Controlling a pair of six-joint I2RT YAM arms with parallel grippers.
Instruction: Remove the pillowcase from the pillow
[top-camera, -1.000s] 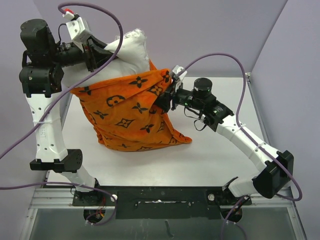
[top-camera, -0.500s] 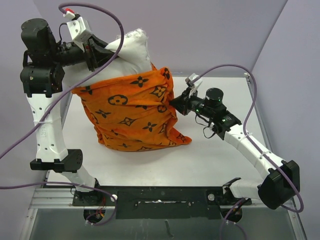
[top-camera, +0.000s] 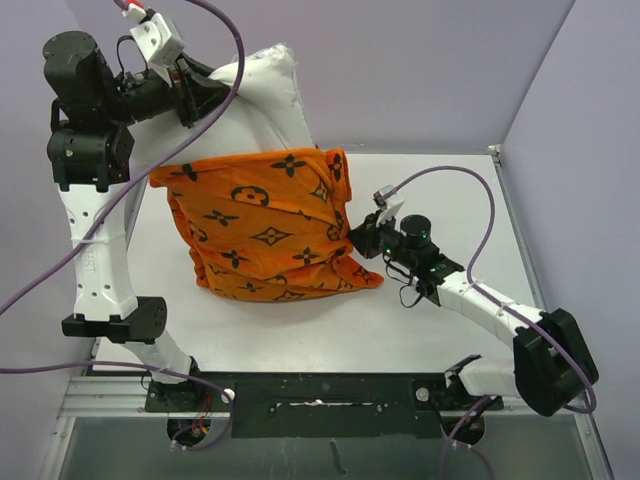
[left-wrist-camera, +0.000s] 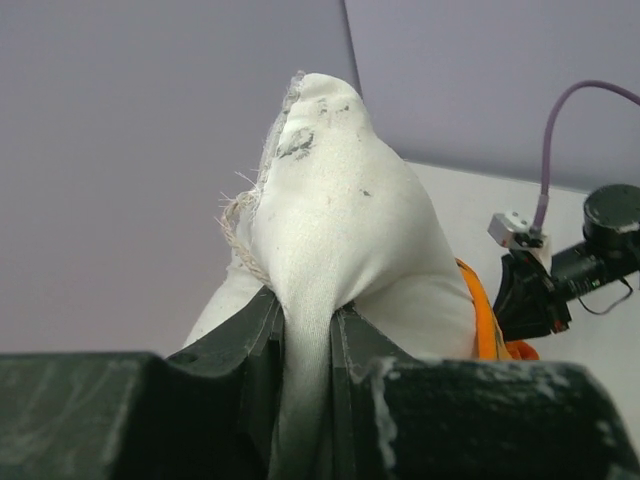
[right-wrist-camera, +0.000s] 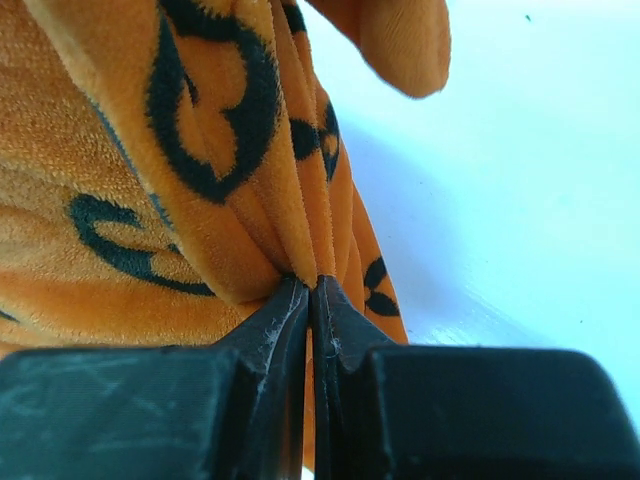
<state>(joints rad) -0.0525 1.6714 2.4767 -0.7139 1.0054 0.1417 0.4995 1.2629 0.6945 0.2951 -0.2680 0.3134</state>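
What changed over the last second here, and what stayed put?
The right gripper dropped from the upper right edge of the pillowcase to lower on that side and shut on a fold there. The left gripper raised the pillow slightly, baring more white. Unchanged: the left gripper's clamp on the pillow's corner, and the pillowcase's bottom on the table.

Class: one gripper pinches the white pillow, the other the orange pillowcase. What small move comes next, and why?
Probably the right gripper should pull the pillowcase down and toward its own base while the left gripper holds the pillow up. Both are shut on fabric, and the pillow's top already shows.
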